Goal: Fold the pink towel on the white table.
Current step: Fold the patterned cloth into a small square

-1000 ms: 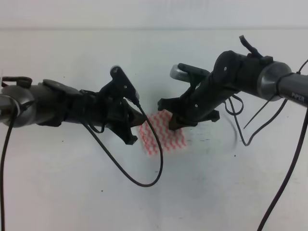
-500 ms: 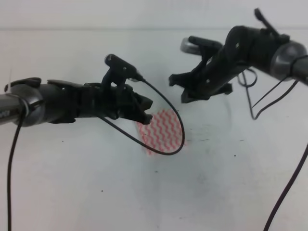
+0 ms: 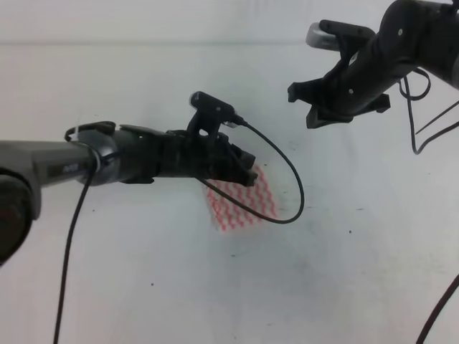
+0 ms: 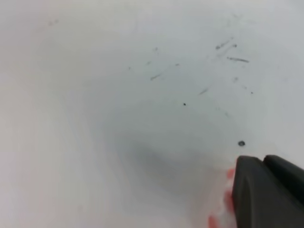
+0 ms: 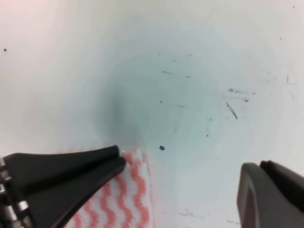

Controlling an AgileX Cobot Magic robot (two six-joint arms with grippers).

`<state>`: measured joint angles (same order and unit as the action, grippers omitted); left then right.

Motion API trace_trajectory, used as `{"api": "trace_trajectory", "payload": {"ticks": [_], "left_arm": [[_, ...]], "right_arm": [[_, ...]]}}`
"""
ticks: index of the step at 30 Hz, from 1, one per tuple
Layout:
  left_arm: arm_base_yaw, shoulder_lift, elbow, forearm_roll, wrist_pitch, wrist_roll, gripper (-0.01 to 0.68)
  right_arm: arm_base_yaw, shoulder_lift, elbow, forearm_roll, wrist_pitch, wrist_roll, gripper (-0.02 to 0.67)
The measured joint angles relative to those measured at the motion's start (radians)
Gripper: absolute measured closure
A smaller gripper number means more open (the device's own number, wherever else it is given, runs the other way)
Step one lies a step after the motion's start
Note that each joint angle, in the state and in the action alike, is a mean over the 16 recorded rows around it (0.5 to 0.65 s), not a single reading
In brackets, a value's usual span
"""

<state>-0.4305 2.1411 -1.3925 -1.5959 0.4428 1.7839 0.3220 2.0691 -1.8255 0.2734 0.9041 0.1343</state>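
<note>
Since 0.5 s ago the right gripper [image 3: 343,102] has lifted away, jaws released and empty. The left gripper [image 3: 240,169] has pushed across the thin wavy-striped pink towel [image 3: 247,204] lying folded on the scuffed white worktop [image 3: 143,287]; whether its jaws are clenched I cannot tell.

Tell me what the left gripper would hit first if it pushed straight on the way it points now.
Most likely the pink-and-white zigzag-striped towel: the left gripper points right and down, right at its upper edge. Under the cloth lies the plain white table. Height above the cloth is unclear.

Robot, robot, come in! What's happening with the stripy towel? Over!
Left gripper over pink towel, jaws unclear. Right gripper away, open, empty. Towel on white table. Nothing blocking.
</note>
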Motion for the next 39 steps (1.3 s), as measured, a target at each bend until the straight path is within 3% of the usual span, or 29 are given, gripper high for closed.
{"api": "trace_trajectory", "payload": {"ticks": [23,39], "left_arm": [[-0.013,0.056,-0.074,0.028,0.094,-0.045,0.677],[-0.023,-0.009,-0.085,0.440,0.023,-0.502,0.676]], "right_arm": [[-0.001,-0.010,0.000,-0.003,0.005,-0.004,0.667],[-0.002,-0.009,0.000,-0.003,0.016,-0.004,0.667]]}}
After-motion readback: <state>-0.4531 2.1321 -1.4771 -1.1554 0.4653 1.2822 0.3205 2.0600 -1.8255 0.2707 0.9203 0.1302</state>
